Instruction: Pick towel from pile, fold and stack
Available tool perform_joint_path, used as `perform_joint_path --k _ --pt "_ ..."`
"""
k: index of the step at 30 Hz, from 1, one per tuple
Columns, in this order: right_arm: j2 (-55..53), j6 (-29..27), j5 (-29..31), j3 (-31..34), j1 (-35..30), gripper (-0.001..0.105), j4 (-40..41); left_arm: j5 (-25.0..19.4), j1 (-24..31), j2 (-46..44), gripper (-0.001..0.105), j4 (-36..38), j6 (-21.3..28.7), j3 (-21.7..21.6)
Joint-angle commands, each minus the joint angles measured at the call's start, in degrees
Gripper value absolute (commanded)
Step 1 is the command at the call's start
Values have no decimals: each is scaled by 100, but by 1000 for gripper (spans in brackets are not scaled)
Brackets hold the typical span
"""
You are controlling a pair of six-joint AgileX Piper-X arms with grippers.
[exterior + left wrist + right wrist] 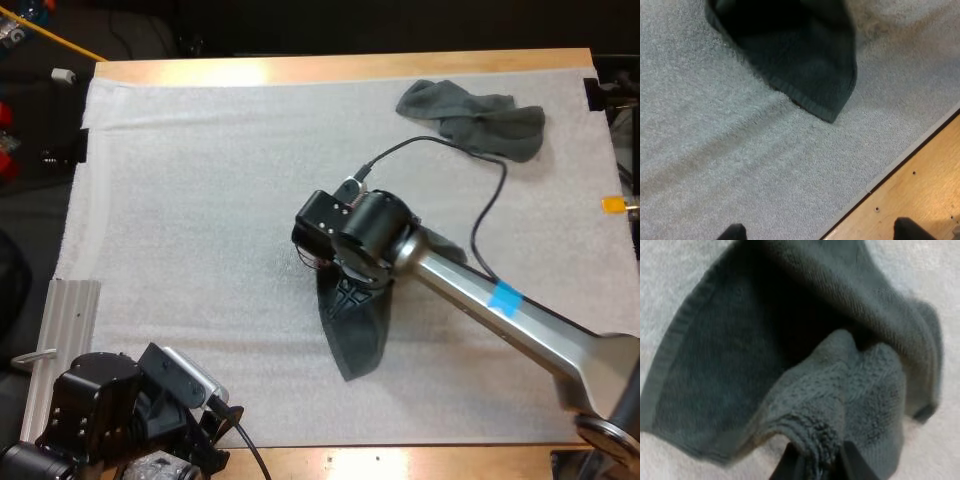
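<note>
A dark grey-green towel (355, 335) hangs from my right gripper (340, 275) near the middle of the mat, its lower corner trailing on the mat toward the front. Up close, my right gripper (815, 462) is shut on a bunched edge of this towel (790, 355), which drapes away in folds. A second, crumpled towel (480, 118) lies at the far right of the mat. My left gripper (817, 234) hovers open at the mat's front edge, near the hanging towel's corner (815, 85), with nothing between its fingertips (732, 232).
The white mat (200, 200) covers most of the wooden table (330, 68). A ribbed metal block (65, 320) sits at the left front of the table. Bare wood (920, 195) borders the mat's front edge.
</note>
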Motion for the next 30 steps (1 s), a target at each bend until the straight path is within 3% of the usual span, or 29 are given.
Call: perform_joint_path --k 1,13,27,30 --pt "-127 -73 73 -45 -18 0 365 6 -28 5 58 45 -45 -16" --pt "-665 -192 102 -45 -18 0 370 6 -28 5 58 45 -45 -16" --pt "-906 -775 -833 -45 -18 0 355 6 -28 5 58 9 -45 -16" --pt "-906 -1184 -1430 -45 -18 0 355 6 -28 5 58 9 -45 -16"
